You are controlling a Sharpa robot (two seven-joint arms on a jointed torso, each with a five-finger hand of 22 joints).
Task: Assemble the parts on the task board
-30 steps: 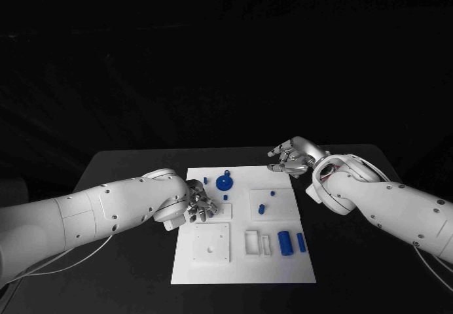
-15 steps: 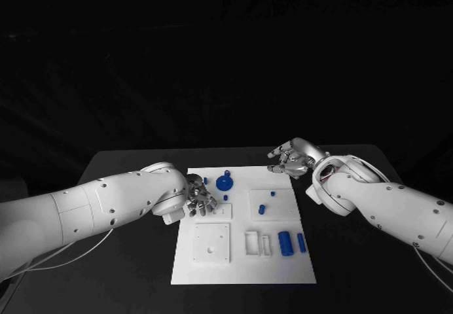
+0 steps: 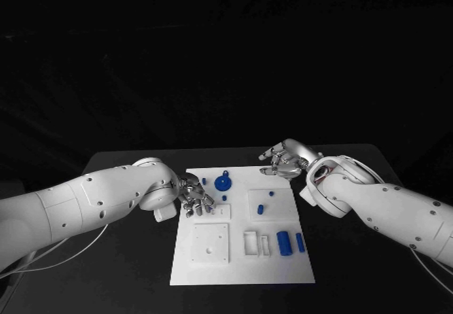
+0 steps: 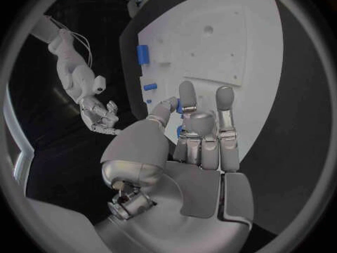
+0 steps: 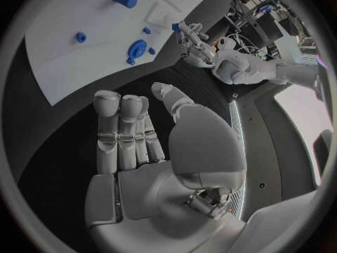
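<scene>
The white task board (image 3: 241, 261) lies in the middle of the black table. On it are a round blue part (image 3: 224, 182), small blue pegs (image 3: 260, 209) and two blue cylinders (image 3: 284, 243). My left hand (image 3: 196, 197) hovers over the board's left edge. In the left wrist view a small blue part (image 4: 180, 104) sits pinched between the thumb and a finger of my left hand (image 4: 200, 138); the other fingers are stretched out. My right hand (image 3: 283, 159) hangs over the table just past the board's far right corner, its fingers partly curled and holding nothing, as on the right hand (image 5: 140, 135).
Raised white square blocks (image 3: 211, 243) and a slotted holder (image 3: 252, 242) sit on the board's near half. Bare black table (image 3: 368, 275) lies on both sides of the board. The right wrist view shows the left hand (image 5: 191, 39) across the board (image 5: 63, 67).
My left hand has risen slightly but stayed nearly in place over the board's left edge. My right hand has drifted a little to the left.
</scene>
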